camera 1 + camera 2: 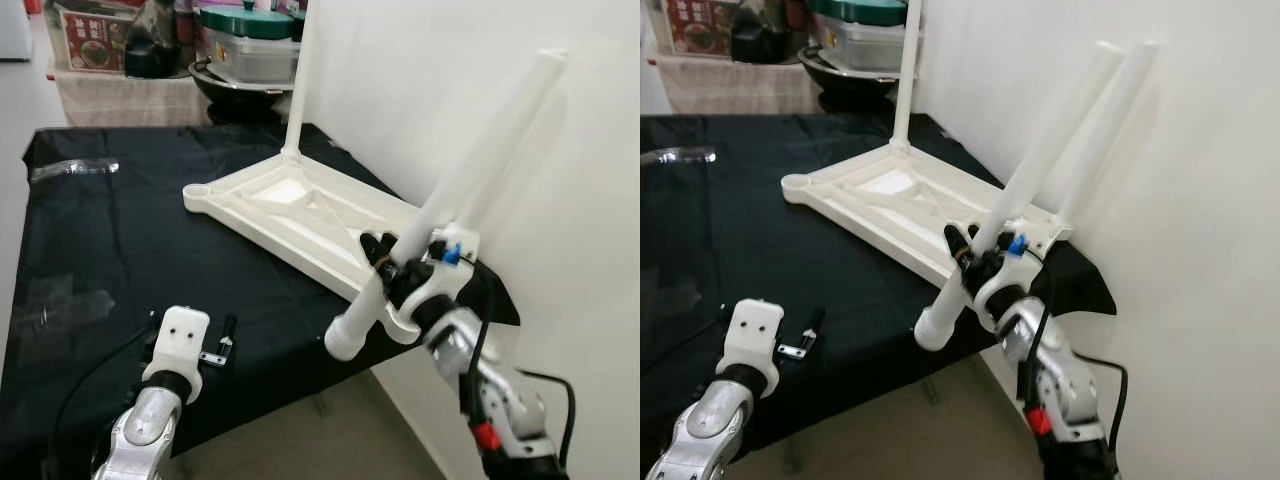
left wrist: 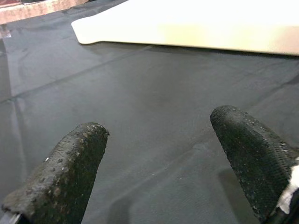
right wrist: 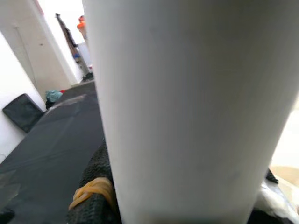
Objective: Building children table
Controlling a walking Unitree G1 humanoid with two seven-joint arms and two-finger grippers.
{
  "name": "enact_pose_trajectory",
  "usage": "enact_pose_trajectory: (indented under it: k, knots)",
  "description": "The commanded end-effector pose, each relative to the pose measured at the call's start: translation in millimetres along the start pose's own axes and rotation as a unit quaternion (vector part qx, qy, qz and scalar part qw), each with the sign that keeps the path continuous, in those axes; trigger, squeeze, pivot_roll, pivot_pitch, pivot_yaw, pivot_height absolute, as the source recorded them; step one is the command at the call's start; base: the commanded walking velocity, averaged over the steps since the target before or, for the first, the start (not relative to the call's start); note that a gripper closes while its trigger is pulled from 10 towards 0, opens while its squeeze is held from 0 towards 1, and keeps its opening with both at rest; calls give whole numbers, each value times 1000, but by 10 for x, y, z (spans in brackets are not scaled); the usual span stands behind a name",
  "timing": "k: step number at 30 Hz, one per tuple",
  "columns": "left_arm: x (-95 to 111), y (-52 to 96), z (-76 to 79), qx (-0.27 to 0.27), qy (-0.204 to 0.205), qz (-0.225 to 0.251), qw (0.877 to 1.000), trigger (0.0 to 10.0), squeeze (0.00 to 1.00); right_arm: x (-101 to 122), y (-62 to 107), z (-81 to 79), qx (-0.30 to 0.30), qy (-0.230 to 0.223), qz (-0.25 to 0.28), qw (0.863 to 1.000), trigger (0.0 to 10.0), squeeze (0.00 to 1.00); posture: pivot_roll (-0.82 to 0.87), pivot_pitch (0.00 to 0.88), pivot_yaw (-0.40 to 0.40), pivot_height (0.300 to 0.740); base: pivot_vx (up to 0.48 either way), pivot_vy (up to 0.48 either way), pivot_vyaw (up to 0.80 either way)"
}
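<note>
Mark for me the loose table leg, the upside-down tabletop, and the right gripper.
table leg (image 1: 480, 150), left eye view, mid-shaft of the tilted white tube.
tabletop (image 1: 262, 215), left eye view, ribbed underside panel.
right gripper (image 1: 390, 262), left eye view, black fingers clamped around the leg.

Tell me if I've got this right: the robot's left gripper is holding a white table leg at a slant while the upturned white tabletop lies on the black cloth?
Not quite: the right gripper holds the white table leg, as the left eye view shows. The left gripper hovers open over the black cloth. The upturned white tabletop does lie on the cloth.
</note>
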State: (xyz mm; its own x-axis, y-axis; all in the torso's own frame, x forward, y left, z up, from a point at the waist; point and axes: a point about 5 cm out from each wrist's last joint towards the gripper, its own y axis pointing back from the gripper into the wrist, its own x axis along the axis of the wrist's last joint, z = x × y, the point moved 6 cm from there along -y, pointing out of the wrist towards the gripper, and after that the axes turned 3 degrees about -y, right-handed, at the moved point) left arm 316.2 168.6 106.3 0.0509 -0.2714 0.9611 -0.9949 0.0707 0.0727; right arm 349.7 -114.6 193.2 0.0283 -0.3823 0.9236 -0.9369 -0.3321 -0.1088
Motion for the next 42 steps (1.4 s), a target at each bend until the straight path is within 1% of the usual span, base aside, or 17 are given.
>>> enact_pose_trajectory:
  k: [1, 3, 4, 5, 6, 8, 10, 11, 13, 18, 20, 22, 25, 29, 31, 35, 42]
  knots:
    - [-80, 5, 51, -12, 1, -17, 1000, 10000, 0, 54, 37, -17, -2, 5, 6, 1000, 0, 0, 33, 0, -89, 740, 0, 0, 0]
    - [-92, 6, 92, -22, 2, -19, 1000, 10000, 0, 30, 149, 3, -13, 8, 5, 1000, 0, 0, 7, 0, -59, 740, 0, 0, 0]
    - [-95, 6, 107, -26, 2, -20, 999, 10000, 0, 15, 186, 6, -16, 9, 5, 1000, 0, 0, 7, 0, -59, 740, 0, 0, 0]
    - [-102, 5, 116, -28, 2, -22, 999, 10000, 0, -16, 217, -18, -11, 10, 1, 1000, 0, 0, -3, 0, -48, 740, 0, 0, 0]
    - [-102, 5, 116, -28, 2, -22, 999, 10000, 0, -16, 217, -18, -11, 10, 1, 1000, 0, 0, -3, 0, -48, 740, 0, 0, 0]
    - [-111, 3, 120, -29, 2, -23, 999, 10000, 0, -62, 248, -81, 0, 9, -6, 1000, 0, 0, -6, 0, -45, 740, 0, 0, 0]
    - [-111, 3, 120, -29, 2, -23, 999, 10000, 0, -62, 248, -81, 0, 9, -6, 1000, 0, 0, -6, 0, -45, 740, 0, 0, 0]
    - [-114, 2, 119, -29, 1, -24, 999, 10000, 0, -89, 253, -117, 7, 11, -11, 1000, 0, 0, -6, 0, -45, 740, 0, 0, 0]
    - [-105, -6, 110, -28, 2, -22, 999, 10000, 0, -125, 244, -139, 11, 17, -17, 1000, 0, 0, 2, 0, -50, 740, 0, -146, 0]
    - [-102, -9, 100, -27, 3, -21, 999, 10000, 0, -119, 233, -127, 6, 23, -16, 1000, 0, 0, 1, 0, -53, 740, 0, -450, 0]
    - [-102, -9, 100, -28, 3, -21, 999, 10000, 0, -105, 229, -105, -1, 23, -14, 1000, 0, 0, 0, 0, -53, 740, 0, -480, 0]
    - [-102, -8, 98, -29, 2, -22, 999, 10000, 0, -86, 204, -13, -25, 21, -6, 999, 0, 0, 6, 0, -58, 740, 0, -480, 0]
    - [-97, -7, 89, -27, 2, -21, 999, 10000, 0, -82, 185, 40, -39, 19, -2, 999, 0, 0, 19, 0, -67, 740, 0, -480, 0]
    - [-62, -12, 66, -22, 4, -13, 1000, 10000, 0, -83, 153, 70, -47, 18, 2, 999, 0, 0, 29, 0, -76, 740, 0, -388, 0]
    - [-41, -18, 35, -14, 8, -10, 1000, 10000, 0, -87, 136, 77, -47, 20, 1, 999, 0, 0, 29, 0, -76, 740, 0, 0, 0]
    - [-43, -19, 26, -12, 9, -10, 1000, 10000, 0, -92, 128, 69, -44, 20, 0, 999, 0, 0, 29, 0, -76, 740, 0, 0, 0]
    - [14, -27, 38, -13, 16, 3, 1000, 10000, 0, -186, 100, -53, -11, 19, -18, 1000, 0, 0, 42, 0, -90, 740, 0, 0, 0]
